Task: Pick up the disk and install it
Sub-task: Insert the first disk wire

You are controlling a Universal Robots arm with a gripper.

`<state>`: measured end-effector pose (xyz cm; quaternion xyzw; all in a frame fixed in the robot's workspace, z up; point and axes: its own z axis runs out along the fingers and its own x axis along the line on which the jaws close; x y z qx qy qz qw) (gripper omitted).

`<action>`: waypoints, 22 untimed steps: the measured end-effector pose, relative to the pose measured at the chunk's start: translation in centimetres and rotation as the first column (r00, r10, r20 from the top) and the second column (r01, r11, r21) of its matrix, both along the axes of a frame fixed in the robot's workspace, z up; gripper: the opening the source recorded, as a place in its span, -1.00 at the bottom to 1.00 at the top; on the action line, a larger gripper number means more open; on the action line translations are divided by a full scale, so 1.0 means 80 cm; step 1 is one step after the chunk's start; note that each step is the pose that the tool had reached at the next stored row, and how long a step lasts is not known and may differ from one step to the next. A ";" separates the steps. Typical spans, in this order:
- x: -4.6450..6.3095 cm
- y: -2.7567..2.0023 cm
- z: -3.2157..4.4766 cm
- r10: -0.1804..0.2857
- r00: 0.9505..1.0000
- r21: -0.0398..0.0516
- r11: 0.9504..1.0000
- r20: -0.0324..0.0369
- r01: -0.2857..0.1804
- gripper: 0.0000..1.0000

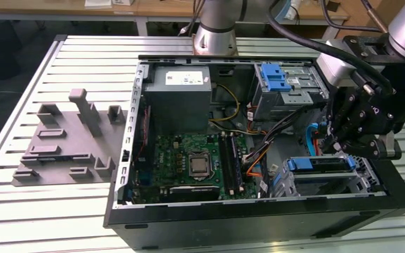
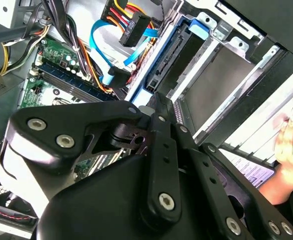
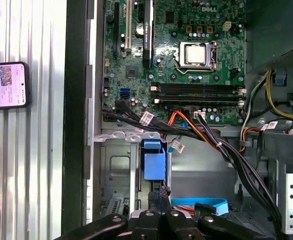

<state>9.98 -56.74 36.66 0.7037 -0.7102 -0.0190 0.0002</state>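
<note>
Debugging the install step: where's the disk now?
The disk sits in the drive cage on the exterior view's right, beside the motherboard, right by the tool.

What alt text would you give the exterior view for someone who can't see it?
The robot's black gripper hangs inside an open computer case, close over a blue-framed disk at the exterior view's right. The case lies on a slatted metal table, showing a green motherboard and a grey power supply.
</note>
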 end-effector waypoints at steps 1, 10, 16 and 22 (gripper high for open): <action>0.000 0.0000 0.0000 0.000 1.000 0.000 1.000 0.000 0.000 -0.79; 0.000 0.0001 0.0090 0.000 1.000 0.000 1.000 0.019 0.000 -0.79; 0.006 0.0006 0.0080 0.000 1.000 0.000 1.000 0.027 0.000 -0.79; 0.018 0.0033 0.0064 0.000 1.000 0.000 1.000 0.028 0.000 -0.79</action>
